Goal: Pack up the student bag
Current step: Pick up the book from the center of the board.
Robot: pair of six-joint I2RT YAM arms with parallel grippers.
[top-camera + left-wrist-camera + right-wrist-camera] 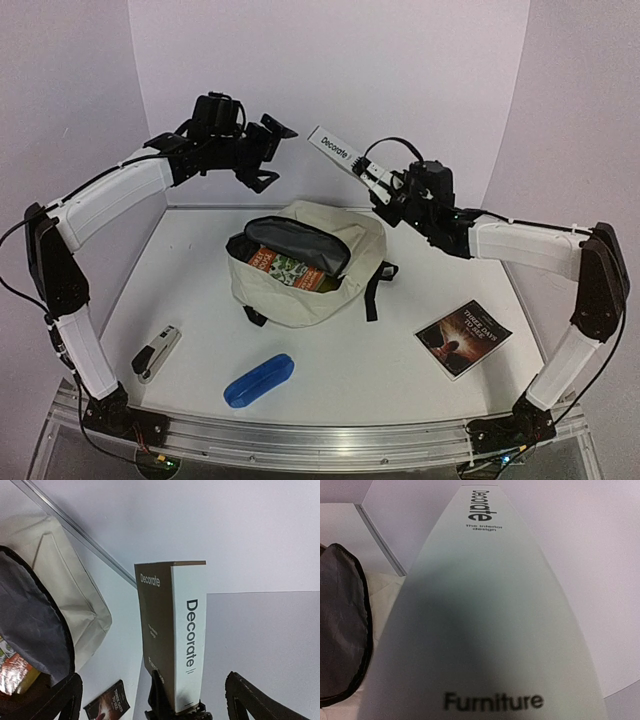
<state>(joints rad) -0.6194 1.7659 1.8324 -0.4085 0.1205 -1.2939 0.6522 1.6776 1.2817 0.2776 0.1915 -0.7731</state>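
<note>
The student bag [300,290] is a cream backpack lying mid-table, its top unzipped to show dark lining and a colourful book [290,268] inside. My right gripper [375,183] hangs above and behind the bag, shut on the end of a white book titled "Decorate" [335,150]. That book fills the right wrist view [485,630] and hides the fingers there. My left gripper [275,155] is open in the air to the left of the book and apart from it. In the left wrist view its fingers [245,695] stand on either side of the book [175,635].
A stapler [157,352] lies at the near left. A blue pencil case [259,379] lies near the front edge. A dark booklet [463,337] rests on the table at the right. White walls close in the back and sides.
</note>
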